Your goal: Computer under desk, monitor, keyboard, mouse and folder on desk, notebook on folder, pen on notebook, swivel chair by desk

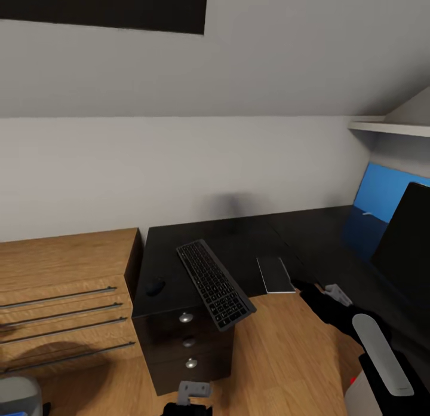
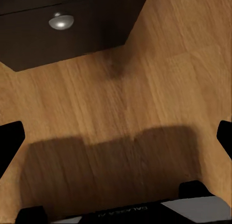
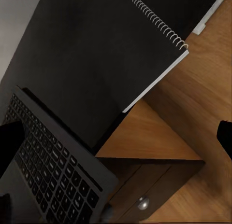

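On the glossy black desk [image 1: 239, 236] the keyboard [image 1: 214, 283] [image 3: 53, 171] lies aslant, its near end hanging over the front edge above the drawer unit [image 1: 185, 344]. The mouse [image 1: 156, 286] sits left of it. A dark spiral notebook [image 1: 276, 274] [image 3: 121, 45] lies at the front edge. At the right, the monitor [image 1: 409, 248] stands before a large blue panel at the wall. My right gripper [image 1: 301, 286] [image 3: 116, 137] hovers open beside the notebook. Low over the floor, my left gripper [image 1: 192, 398] [image 2: 116, 137] is open and empty. The swivel chair is partly in view at the lower left.
A light-wood cabinet [image 1: 60, 272] with long bar handles stands against the desk's left side. A white shelf [image 1: 388, 128] juts from the wall at upper right. Wood floor [image 1: 280, 356] [image 2: 145, 89] stretches under the desk's open part. A silver drawer knob [image 2: 61, 21] [image 3: 142, 203] is close to my left gripper.
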Motion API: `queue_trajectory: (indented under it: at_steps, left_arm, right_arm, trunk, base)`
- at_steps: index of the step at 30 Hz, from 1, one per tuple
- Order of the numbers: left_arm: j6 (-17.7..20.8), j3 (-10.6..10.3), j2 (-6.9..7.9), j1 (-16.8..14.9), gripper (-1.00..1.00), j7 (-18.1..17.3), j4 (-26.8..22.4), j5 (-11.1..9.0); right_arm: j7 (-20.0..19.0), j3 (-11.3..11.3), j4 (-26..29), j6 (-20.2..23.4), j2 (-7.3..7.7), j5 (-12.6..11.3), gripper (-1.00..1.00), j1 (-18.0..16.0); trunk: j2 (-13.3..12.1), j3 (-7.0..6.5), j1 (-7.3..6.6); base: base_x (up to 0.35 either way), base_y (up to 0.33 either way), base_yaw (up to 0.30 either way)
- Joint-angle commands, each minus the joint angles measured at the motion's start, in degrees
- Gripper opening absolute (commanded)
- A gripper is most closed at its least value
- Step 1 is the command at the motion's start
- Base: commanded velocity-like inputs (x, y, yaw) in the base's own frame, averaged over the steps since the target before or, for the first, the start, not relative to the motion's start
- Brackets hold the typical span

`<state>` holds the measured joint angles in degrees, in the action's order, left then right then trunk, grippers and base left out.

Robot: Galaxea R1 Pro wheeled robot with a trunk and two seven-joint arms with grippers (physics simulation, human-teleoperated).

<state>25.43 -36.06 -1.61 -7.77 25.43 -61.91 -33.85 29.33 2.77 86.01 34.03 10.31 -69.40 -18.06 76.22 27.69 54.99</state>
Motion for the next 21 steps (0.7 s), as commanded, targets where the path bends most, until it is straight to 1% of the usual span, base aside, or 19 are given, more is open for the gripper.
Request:
queue_trajectory:
  at_steps: [1,2,3,5,6,8,10,15,17,21]
  left_arm:
    - [-0.3,-0.2,0.03,-0.1,1.0,0.5,1.5,-0.5]
    - [-0.7,-0.2,0.03,-0.1,1.0,0.4,2.5,-0.5]
    - [-1.8,-0.3,0.03,-0.1,1.0,0.3,4.4,-0.5]
    - [-3.7,-0.3,0.03,-0.1,1.0,0.3,6.2,-0.5]
    - [-8.1,-0.3,0.06,-0.1,1.0,0.2,8.9,-0.6]
    - [-10.8,-0.3,0.07,-0.1,1.0,0.2,10.6,-0.6]
    - [-12.6,-0.3,0.12,-0.1,1.0,0.2,12.3,-0.5]
    - [-13.6,-0.3,0.35,-0.1,1.0,0.1,13.3,-0.4]
    - [-14.0,-0.4,0.46,-0.1,1.0,0.3,13.7,-0.6]
    - [-14.0,-0.1,0.47,-0.1,1.0,0.4,14.1,-0.7]
  right_arm:
    - [0.5,0.0,0.2,0.5,-0.03,-0.6,1.0,0.0]
    - [0.5,-0.1,0.3,0.6,-0.05,-0.5,1.0,0.0]
    - [0.5,-0.2,0.3,0.8,-0.04,-0.4,1.0,0.0]
    - [0.5,-0.2,0.4,1.0,-0.03,-0.4,1.0,0.0]
    - [0.5,-0.2,0.4,1.1,-0.04,-0.3,1.0,0.0]
    - [0.5,-0.2,0.3,1.1,-0.06,-0.4,1.0,0.0]
    - [0.5,-0.2,0.2,1.0,-0.17,-0.5,1.0,0.0]
    - [0.5,-0.2,0.2,0.9,-0.25,-0.3,1.0,0.0]
    - [0.5,-0.2,0.2,0.7,-0.36,-0.3,1.0,0.0]
    - [0.4,-0.2,0.1,0.6,-0.46,-0.2,1.0,0.0]
  trunk:
    - [-0.4,-0.12,-0.23]
    - [-0.8,-0.3,-0.45]
    - [-1.2,-0.48,-0.67]
    - [-2.0,-0.84,-1.1]
    - [-2.4,-1.02,-1.32]
    - [-3.2,-1.38,-1.76]
    - [-4.0,-1.74,-2.2]
    - [-6.0,-2.64,-3.3]
    - [-6.8,-3.0,-3.74]
    - [-8.4,-3.71,-4.62]
  base:
    - [0.0,0.0,0.0]
    - [0.0,0.0,0.0]
    - [0.0,0.0,0.0]
    - [0.0,0.0,0.0]
    - [0.0,0.0,0.0]
    - [0.0,0.0,0.0]
    - [0.0,0.0,0.0]
    - [0.0,0.0,0.0]
    - [-0.088,0.0,0.098]
    - [-0.292,-0.105,0.252]
